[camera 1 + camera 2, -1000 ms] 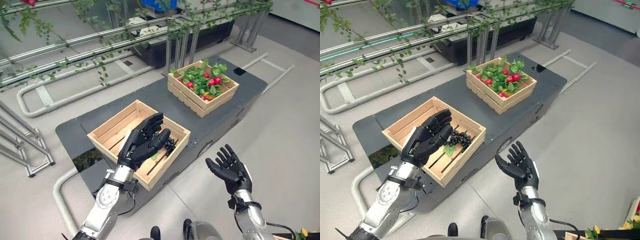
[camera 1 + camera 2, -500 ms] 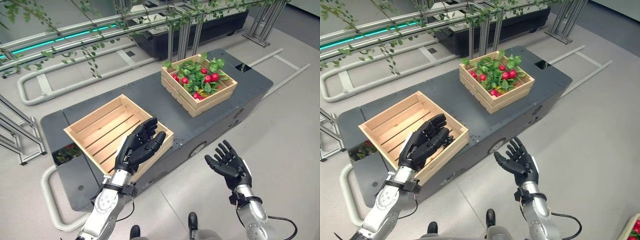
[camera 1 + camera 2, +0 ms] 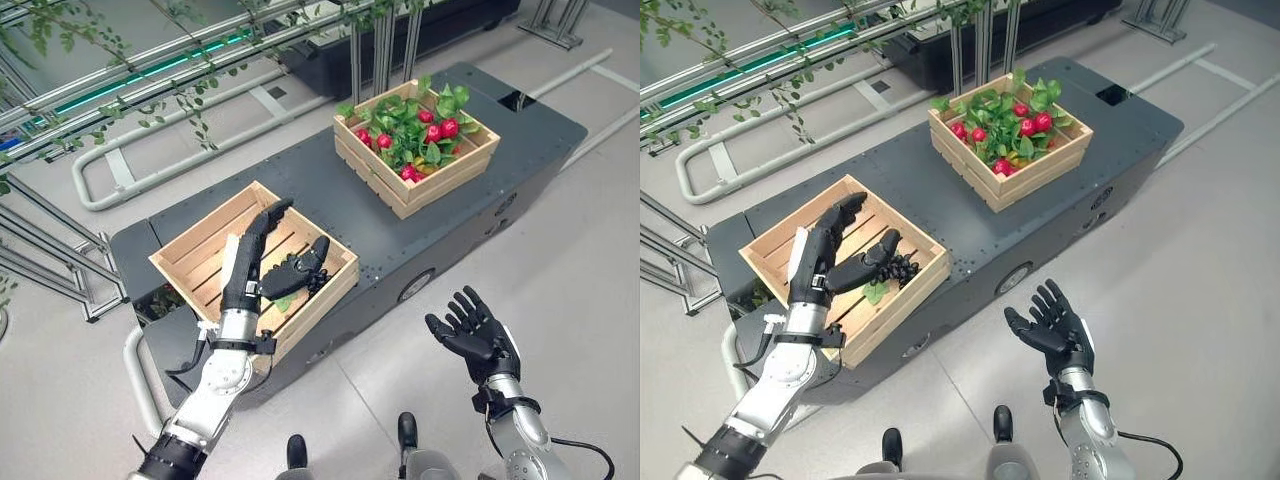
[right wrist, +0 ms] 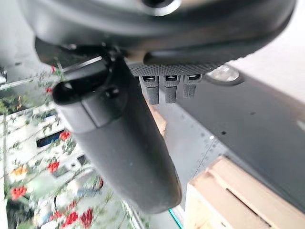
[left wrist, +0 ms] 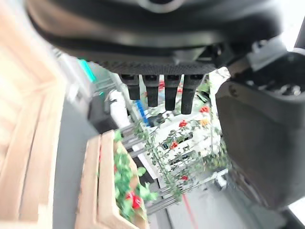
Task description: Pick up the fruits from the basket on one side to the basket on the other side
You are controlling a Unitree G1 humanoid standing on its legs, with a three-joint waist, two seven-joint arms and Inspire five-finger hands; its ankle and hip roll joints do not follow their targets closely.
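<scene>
The right hand hangs open over the floor, holding nothing. The left hand stands open over the near crate, grapes beside its thumb. The far crate holds red fruits.

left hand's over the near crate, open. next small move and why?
Probably turn and lower the left hand to the grapes in the near crate: its fingers are straight, holding nothing, and the dark grapes lie on the slats beside its thumb. The far crate holds red fruit.
</scene>
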